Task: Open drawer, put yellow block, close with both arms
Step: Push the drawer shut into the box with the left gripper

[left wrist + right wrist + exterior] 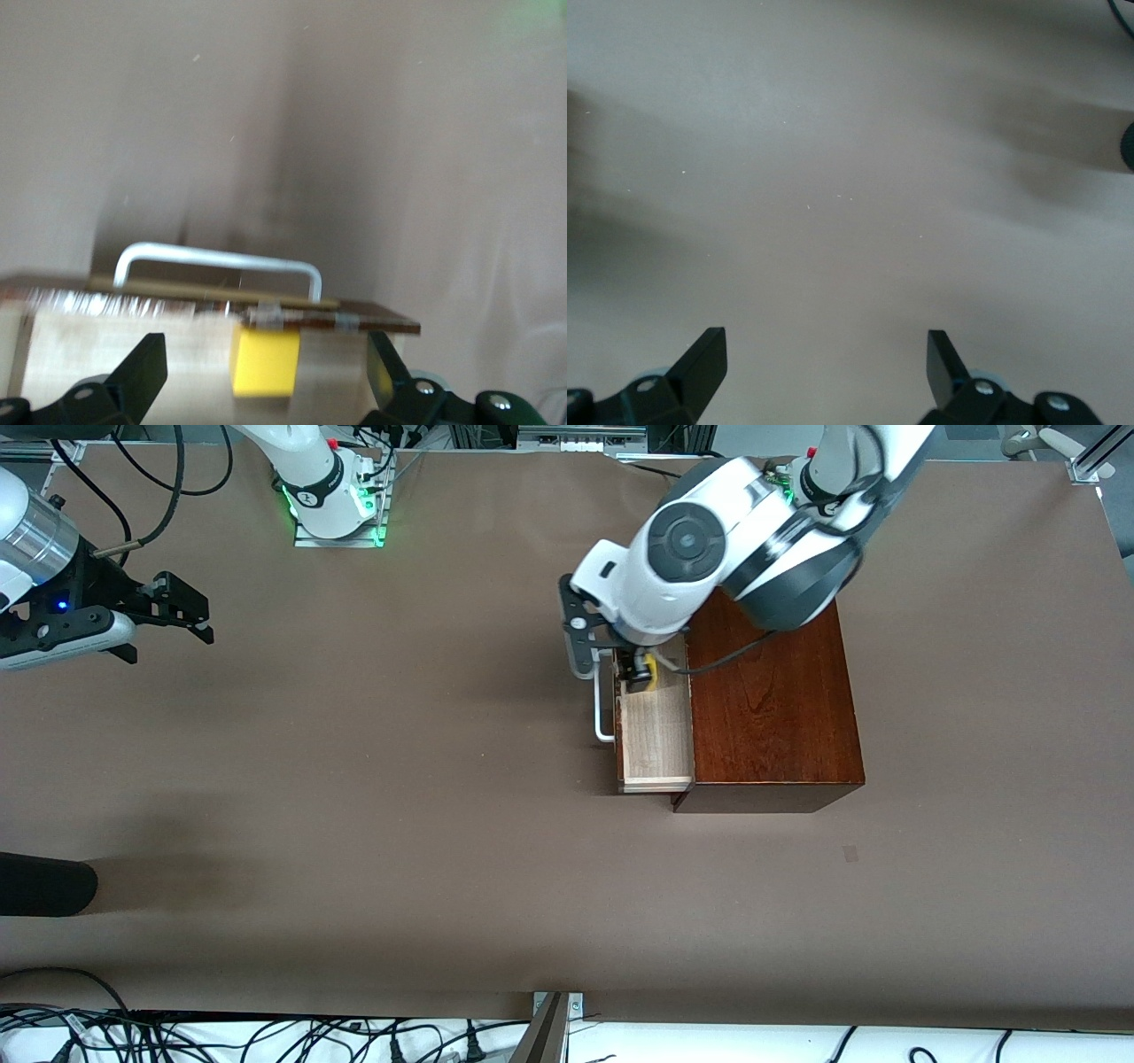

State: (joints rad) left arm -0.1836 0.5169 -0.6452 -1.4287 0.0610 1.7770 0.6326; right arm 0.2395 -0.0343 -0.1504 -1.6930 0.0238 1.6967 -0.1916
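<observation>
No legible text or labels.

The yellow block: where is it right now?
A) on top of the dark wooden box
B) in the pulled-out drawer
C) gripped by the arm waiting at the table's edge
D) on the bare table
B: the yellow block lies on the pale floor of the open drawer, between the left gripper's spread fingers, touching neither.
</observation>
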